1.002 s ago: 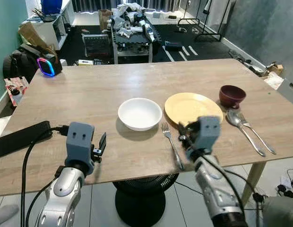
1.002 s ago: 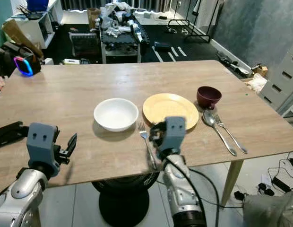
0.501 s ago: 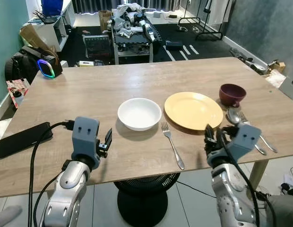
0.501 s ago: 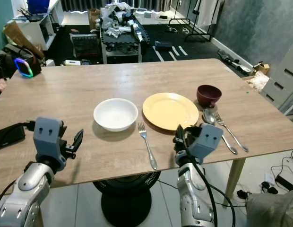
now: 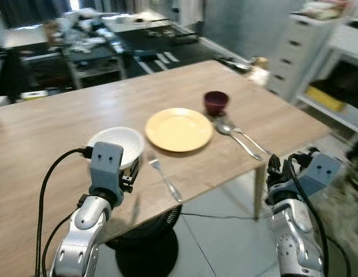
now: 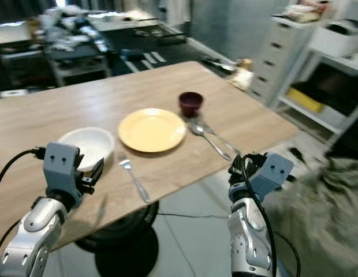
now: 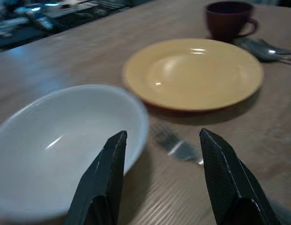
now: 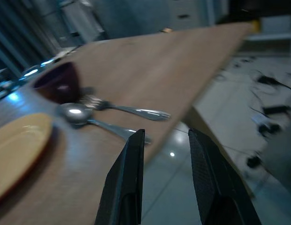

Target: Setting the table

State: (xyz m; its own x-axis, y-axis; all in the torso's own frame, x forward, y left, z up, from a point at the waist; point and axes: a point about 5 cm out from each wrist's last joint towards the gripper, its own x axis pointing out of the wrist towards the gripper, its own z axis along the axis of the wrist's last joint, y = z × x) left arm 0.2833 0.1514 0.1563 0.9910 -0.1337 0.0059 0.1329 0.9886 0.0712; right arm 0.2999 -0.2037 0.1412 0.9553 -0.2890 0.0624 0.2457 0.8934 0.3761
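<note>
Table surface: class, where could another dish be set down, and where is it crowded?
Free: the bare table beyond the white bowl and yellow plate, and the corner past the spoon. Crowded: bowl, fork, plate, dark cup in a row.

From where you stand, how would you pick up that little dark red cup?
Probably by the handle of the dark red ceramic cup: it stands upright beyond the round yellow plate, its loop handle pointing toward the silver spoon. Approaching from that side, or pinching the open rim from above, looks easiest.
</note>
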